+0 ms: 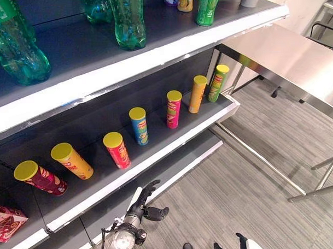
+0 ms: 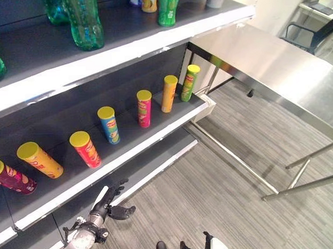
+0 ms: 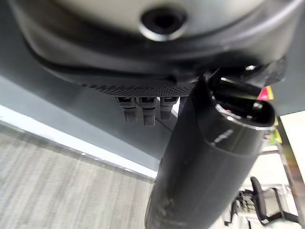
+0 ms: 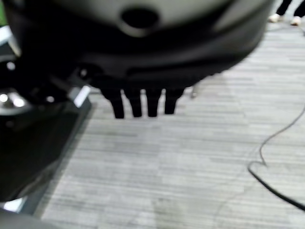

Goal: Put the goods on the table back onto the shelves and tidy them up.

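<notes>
Several yellow-lidded chip cans stand in a row on the middle shelf (image 1: 156, 152): maroon (image 1: 41, 178), orange-yellow (image 1: 72, 160), red (image 1: 117, 150), blue (image 1: 138, 126), pink (image 1: 173, 109), orange (image 1: 197, 94) and green (image 1: 218, 83). They are all upright. My left hand (image 1: 144, 204) hangs low in front of the bottom shelf, open and holding nothing; its fingers (image 3: 143, 112) are straight. My right hand (image 4: 143, 102) hangs open over the grey floor, with nothing in it.
Green bottles (image 1: 129, 19) and a green can (image 1: 207, 8) stand on the top shelf. A pink packet (image 1: 6, 223) lies at the lower left. A steel table (image 1: 284, 60) with a bare top stands to the right, with an office chair (image 1: 324, 29) behind it.
</notes>
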